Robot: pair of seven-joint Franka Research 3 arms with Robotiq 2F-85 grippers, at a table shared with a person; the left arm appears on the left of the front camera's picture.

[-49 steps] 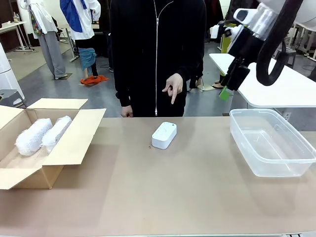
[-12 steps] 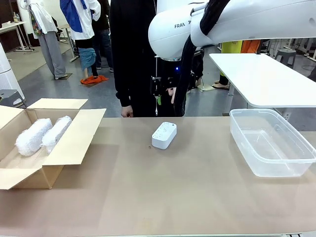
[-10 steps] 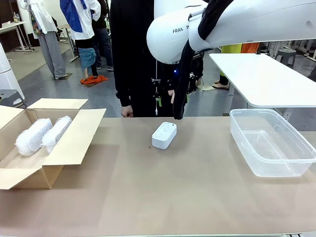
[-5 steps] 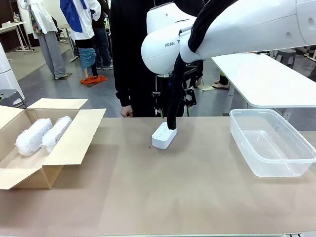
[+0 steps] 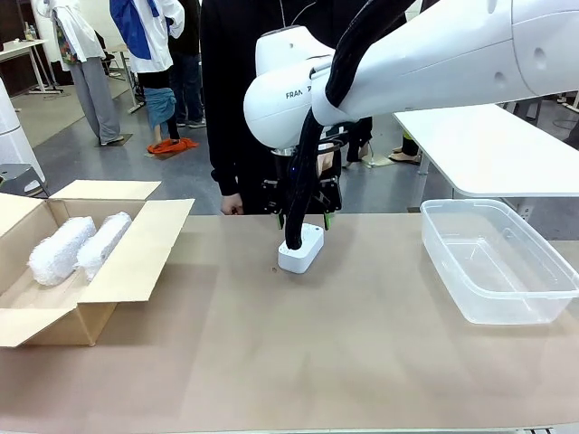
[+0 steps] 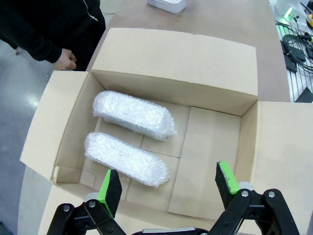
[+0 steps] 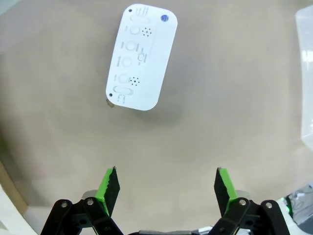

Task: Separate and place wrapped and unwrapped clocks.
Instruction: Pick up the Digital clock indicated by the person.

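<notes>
The bare white clock (image 5: 300, 249) lies flat on the table's middle near the far edge. My right gripper (image 5: 306, 220) hangs high above the table, on the clock's near side, partly behind the arm's black cable. In the right wrist view the clock (image 7: 142, 56) sits ahead of the open gripper (image 7: 166, 188), with nothing between the green pads. Two bubble-wrapped clocks (image 5: 59, 250) (image 5: 104, 242) lie side by side in the cardboard box (image 5: 136, 262) at the left. My left gripper (image 6: 168, 188) hovers open over that box, above the wrapped bundles (image 6: 134, 115) (image 6: 126, 159).
A clear plastic bin (image 5: 498, 258) stands at the right with nothing in it. A person in black (image 5: 244, 90) stands at the far edge, one hand (image 5: 232, 206) resting by the table. A white side table (image 5: 488, 145) is behind the bin.
My right arm has swung left and come down, bringing its gripper from near the white side table to high above the table, on the near side of the bare clock. The clock and the bundles have not moved.
</notes>
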